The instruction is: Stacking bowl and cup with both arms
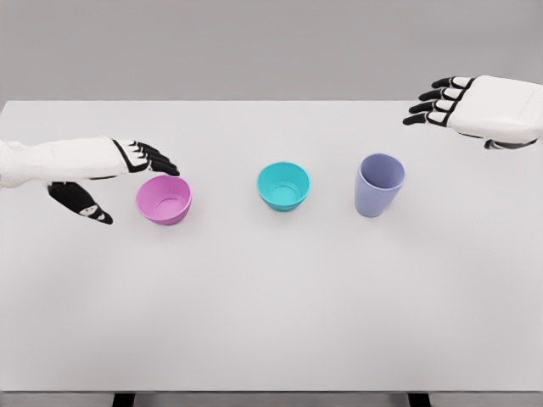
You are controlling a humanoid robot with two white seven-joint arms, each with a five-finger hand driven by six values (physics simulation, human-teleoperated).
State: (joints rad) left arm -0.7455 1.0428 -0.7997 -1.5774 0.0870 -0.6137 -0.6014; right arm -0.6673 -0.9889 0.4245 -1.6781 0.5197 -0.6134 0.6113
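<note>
Left hand (127, 174) (fingers spread) flanks pink bowl (164, 200); right hand (462, 103) hovers open, near far edge.

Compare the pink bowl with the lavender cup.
The pink bowl is low and wide; the lavender cup is taller and narrower. The bowl sits leftmost, by the left hand; the cup sits rightmost, away from the right hand. Both stand upright, empty, unheld.

White table (271, 322), pink bowl (164, 200), teal bowl (283, 186), lilac cup (378, 185) upright in a row
</note>
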